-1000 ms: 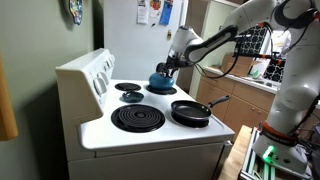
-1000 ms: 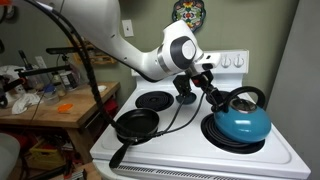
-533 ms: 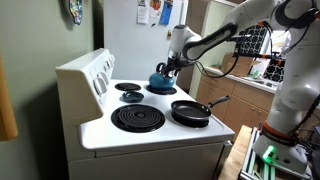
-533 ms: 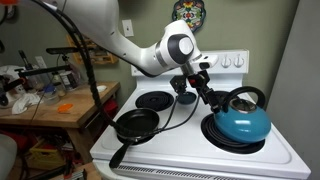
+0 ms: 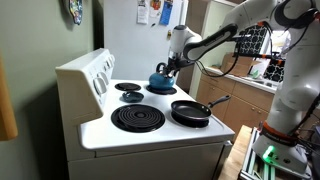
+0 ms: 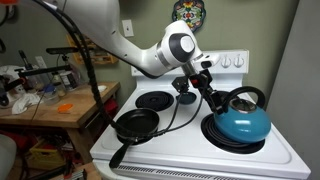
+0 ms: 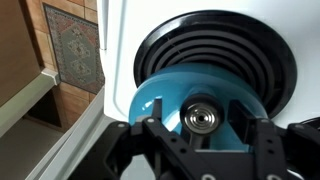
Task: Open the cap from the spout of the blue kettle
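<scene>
**Exterior view:** blue kettle [image 5: 160,80] on burner at far end of white stove-top desk [image 5: 100,128]. Claw [image 5: 169,68] at kettle's upper side. Black frying pan [image 5: 190,112] nearer camera, apart from kettle, with bare strip between.

**Exterior view:** kettle [image 6: 238,124] on front burner, close to desk's near edge. Claw [image 6: 218,100] at kettle's upper left. Pan [image 6: 135,124] well apart, handle angled toward front edge.

**Wrist view:** claw [image 7: 212,150] spread. Fingers [image 7: 160,140] flank silvery cap [image 7: 203,118], clear gap each side. Coil burner [image 7: 215,55] under kettle.
</scene>
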You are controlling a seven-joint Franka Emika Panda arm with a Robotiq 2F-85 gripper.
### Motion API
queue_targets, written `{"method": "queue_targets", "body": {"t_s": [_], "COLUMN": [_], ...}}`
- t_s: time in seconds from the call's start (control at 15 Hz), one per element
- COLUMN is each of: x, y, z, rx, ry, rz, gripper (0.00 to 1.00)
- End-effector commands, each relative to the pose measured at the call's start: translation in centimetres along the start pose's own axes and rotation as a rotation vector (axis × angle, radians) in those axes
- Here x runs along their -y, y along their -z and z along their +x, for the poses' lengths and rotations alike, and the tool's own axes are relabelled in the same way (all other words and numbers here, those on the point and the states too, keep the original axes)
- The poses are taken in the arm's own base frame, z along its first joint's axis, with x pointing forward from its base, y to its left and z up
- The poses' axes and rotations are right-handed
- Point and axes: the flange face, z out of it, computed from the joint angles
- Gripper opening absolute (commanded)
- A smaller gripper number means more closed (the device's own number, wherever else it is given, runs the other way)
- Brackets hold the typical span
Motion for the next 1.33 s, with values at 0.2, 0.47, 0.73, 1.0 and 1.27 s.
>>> {"method": "queue_targets", "body": {"t_s": [0.2,0.47,0.73,1.0,1.27], "x": [0.2,0.5,0.2,0.2,0.2], "y": [0.4,0.3,0.7,1.1,1.4], "z": [0.1,-0.1,-0.2,-0.1,0.0], "rx": [-0.001,0.011,0.011,0.005,0.002], "ry": [-0.016,-0.014,-0.029,-0.042,-0.047], "rz": [-0.020,-0.025,-0.035,-0.039,-0.043], "gripper": [0.74,0.56,0.39,0.33,0.20]}}
